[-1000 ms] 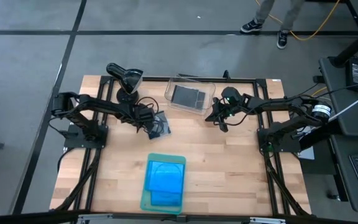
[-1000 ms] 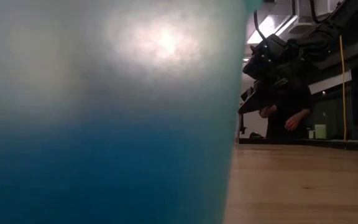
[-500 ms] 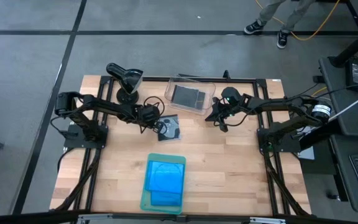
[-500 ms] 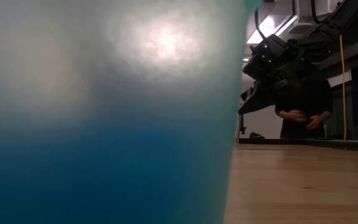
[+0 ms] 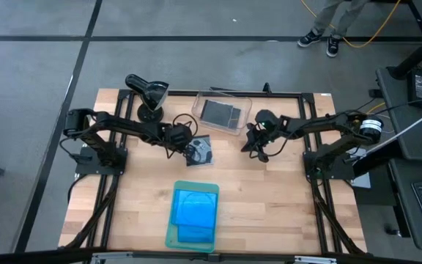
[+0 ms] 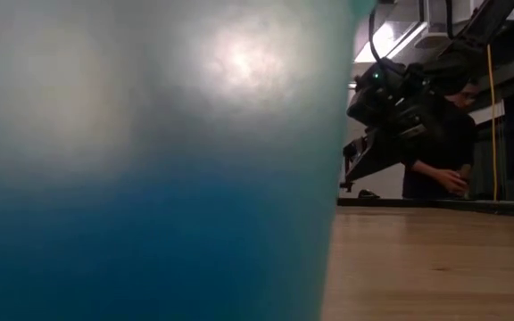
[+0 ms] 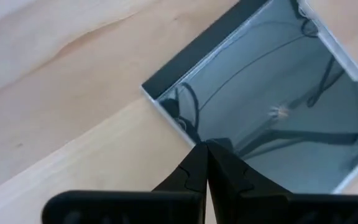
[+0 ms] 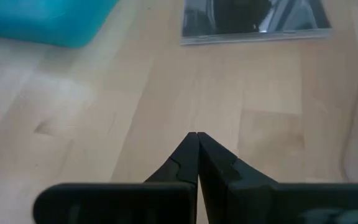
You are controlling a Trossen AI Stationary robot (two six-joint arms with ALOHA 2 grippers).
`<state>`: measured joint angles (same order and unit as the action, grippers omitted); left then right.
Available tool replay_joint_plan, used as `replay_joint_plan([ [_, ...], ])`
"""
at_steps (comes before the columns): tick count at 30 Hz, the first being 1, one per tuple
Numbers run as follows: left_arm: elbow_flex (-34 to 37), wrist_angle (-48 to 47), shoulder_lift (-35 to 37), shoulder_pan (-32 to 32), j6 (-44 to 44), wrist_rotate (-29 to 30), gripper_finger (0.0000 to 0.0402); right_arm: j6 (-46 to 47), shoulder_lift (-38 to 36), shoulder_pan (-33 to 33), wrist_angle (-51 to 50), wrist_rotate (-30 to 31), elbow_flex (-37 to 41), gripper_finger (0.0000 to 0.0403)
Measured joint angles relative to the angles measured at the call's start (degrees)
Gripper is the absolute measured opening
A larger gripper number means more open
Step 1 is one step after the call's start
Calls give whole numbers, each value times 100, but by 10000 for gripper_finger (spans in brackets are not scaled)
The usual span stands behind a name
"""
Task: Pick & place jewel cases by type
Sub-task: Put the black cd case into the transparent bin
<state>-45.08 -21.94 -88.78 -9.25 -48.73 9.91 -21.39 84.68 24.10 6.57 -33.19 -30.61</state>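
Overhead view of a wooden table [image 5: 269, 198] with two dark robot arms reaching in from either side. One dark grey jewel case [image 5: 202, 150] showing a disc lies flat on the wood near the table's middle, just in front of the clear bin [image 5: 249, 116], which already holds other dark cases. Blue cases [image 5: 194, 210] sit stacked on a pale green tray [image 5: 171, 236] near the front edge, well apart from the grey one.

The left gripper [image 5: 187, 149] is right at the grey case's left edge. In its wrist view the left gripper [image 7: 207, 152] has its fingers pressed together, the tips meeting at one edge of the grey case [image 7: 272, 106]; whether they pinch that edge cannot be told. The case sits at an angle to the table edges.

The right gripper [image 5: 253, 147] hovers just right of the case, near the bin's front corner. Its wrist view shows the right gripper [image 8: 196, 140] closed on nothing, above bare wood, with the grey case [image 8: 253, 18] ahead of it.

The left arm is the nearer, and the bin lies just behind the case
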Motion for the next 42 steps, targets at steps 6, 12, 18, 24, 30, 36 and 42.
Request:
replay_joint_plan([
  [6,-582,-1212,3,289,-86,50,2,-43,0,-74,4,4,0,10],
  [12,-605,-1728,-60,663,-674,-134,1,-99,-2,-74,2,4,0,10],
  [18,-610,-1454,-510,828,-857,-507,2,-148,-2,-72,-6,4,0,10],
  [24,-614,-816,-928,934,-982,-977,3,-151,-4,-74,-147,2,0,10],
  [30,-605,1038,-957,911,-649,-1466,2,-191,-4,-72,-193,2,0,10],
  [36,-607,1844,-926,718,-800,-1148,1,-426,-4,-71,-212,2,0,10],
  [42,-813,1225,-693,577,-625,-960,3,-426,-4,-70,-243,0,0,10],
])
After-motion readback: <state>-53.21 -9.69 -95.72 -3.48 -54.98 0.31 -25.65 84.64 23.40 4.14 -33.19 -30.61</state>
